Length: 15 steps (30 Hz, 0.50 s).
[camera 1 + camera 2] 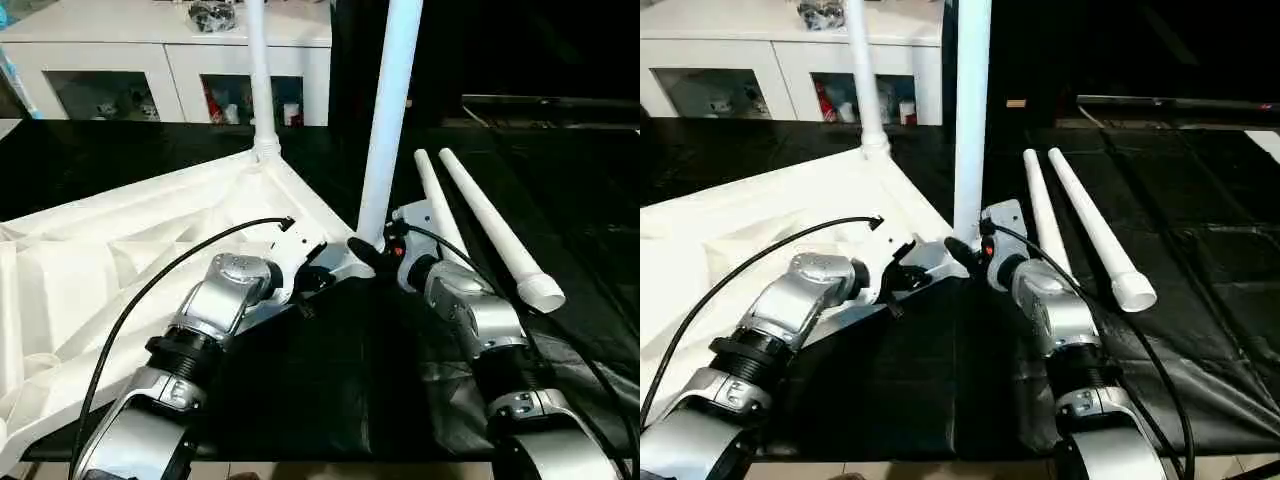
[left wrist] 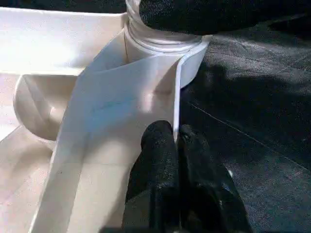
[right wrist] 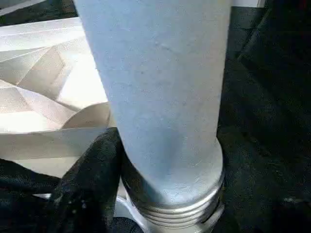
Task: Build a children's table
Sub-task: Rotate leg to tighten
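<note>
Table top (image 1: 110, 250) shows no readable writing; left pincer (image 2: 177, 141) pinches its rim, right pincer (image 1: 965, 250) grips upright leg (image 1: 385, 130).

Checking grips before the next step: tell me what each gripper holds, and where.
Right gripper: upright leg, at its base. Left gripper: tabletop rim, near the corner.

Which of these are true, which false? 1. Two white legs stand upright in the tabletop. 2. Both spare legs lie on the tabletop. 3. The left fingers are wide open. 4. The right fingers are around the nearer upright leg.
1. True: a far leg and a nearer leg stand in the tabletop.
2. False: the spare legs lie on the black mat.
3. False: the left fingers are shut on the tabletop's edge.
4. True: the right fingers are at its base.
</note>
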Available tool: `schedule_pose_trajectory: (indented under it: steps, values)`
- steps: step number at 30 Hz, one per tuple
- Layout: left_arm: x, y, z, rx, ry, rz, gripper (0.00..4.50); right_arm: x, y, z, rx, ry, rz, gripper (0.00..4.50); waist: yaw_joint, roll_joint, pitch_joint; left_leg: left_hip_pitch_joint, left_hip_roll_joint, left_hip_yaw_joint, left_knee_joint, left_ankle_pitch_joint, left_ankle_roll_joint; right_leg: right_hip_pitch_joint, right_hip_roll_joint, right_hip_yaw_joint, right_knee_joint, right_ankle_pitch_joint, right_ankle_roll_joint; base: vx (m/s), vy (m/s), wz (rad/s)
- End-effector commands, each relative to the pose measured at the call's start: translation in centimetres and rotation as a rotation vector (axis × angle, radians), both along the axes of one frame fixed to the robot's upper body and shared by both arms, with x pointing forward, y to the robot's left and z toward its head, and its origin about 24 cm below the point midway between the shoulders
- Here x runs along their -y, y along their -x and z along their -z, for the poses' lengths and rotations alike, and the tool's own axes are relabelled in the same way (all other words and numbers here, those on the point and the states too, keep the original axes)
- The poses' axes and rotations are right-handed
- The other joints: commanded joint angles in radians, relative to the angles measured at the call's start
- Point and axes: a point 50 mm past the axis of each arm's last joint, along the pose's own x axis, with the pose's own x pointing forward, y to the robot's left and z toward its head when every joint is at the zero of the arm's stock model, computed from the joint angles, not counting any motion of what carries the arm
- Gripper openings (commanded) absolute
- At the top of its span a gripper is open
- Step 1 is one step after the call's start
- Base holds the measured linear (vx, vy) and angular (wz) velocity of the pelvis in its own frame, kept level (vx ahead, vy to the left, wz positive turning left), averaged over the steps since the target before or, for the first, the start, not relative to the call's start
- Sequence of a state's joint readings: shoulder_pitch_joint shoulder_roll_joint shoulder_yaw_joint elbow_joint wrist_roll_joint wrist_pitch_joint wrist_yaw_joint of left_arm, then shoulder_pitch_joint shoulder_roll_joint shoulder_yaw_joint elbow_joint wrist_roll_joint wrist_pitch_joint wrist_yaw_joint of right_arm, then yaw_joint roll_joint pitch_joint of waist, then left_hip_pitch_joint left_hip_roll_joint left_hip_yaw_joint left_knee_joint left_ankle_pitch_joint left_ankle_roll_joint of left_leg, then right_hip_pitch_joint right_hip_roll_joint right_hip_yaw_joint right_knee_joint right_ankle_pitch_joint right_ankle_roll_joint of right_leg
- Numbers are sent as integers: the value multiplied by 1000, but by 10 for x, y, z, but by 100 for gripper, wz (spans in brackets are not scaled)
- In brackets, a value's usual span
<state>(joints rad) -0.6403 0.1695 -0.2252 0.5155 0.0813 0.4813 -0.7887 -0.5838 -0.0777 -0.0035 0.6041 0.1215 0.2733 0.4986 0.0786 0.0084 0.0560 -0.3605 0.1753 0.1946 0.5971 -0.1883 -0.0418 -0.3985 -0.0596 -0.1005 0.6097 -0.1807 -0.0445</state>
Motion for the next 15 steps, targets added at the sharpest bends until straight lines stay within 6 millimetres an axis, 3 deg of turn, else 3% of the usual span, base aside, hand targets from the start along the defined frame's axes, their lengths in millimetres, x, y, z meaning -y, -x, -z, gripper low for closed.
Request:
schedule_pose_trajectory:
  steps: [1, 5, 6, 8, 10, 12, 15]
  values:
    - [22, -6, -26, 123, 43, 47, 0, -47, 17, 12, -71, -68, -194, 342, 3, -2, -69, 6, 58, -34, -62, -141, 61, 57, -105, 65, -90, -254, -157, 0, 0, 0]
    - [8, -6, -23, 131, 13, 70, 0, -34, 20, 10, -30, -62, -211, 373, 3, -2, -68, 9, 61, -35, -64, -162, 49, 55, -105, 67, -93, -284, -144, 0, 0, 0]
    - [5, -6, -22, 127, 8, 79, 0, -29, 22, 9, -18, -65, -221, 373, 4, 10, -68, 9, 61, -35, -64, -162, 48, 55, -105, 69, -91, -270, -145, 0, 0, 0]
    - [-1, -5, -21, 125, 1, 101, 0, -19, 26, 7, -7, -69, -240, 400, 6, 3, -71, 7, 62, -35, -64, -152, 56, 58, -103, 69, -86, -225, -148, 0, 0, 0]
    - [-8, -4, -20, 126, -12, 133, 0, -8, 31, 5, 4, -73, -271, 418, 7, 5, -72, 5, 62, -35, -64, -144, 61, 59, -103, 69, -85, -209, -151, 0, 0, 0]
    - [-22, -4, -20, 127, -46, 193, 0, 15, 40, 2, 22, -48, -343, 418, 11, 4, -72, 2, 59, -34, -61, -146, 76, 61, -101, 67, -86, -201, -142, 0, 0, 0]
    - [-30, -3, -20, 121, -63, 237, 0, 27, 44, 0, 30, -30, -383, 441, 11, 6, -71, 3, 60, -35, -60, -156, 75, 58, -103, 65, -90, -230, -144, 0, 0, 0]
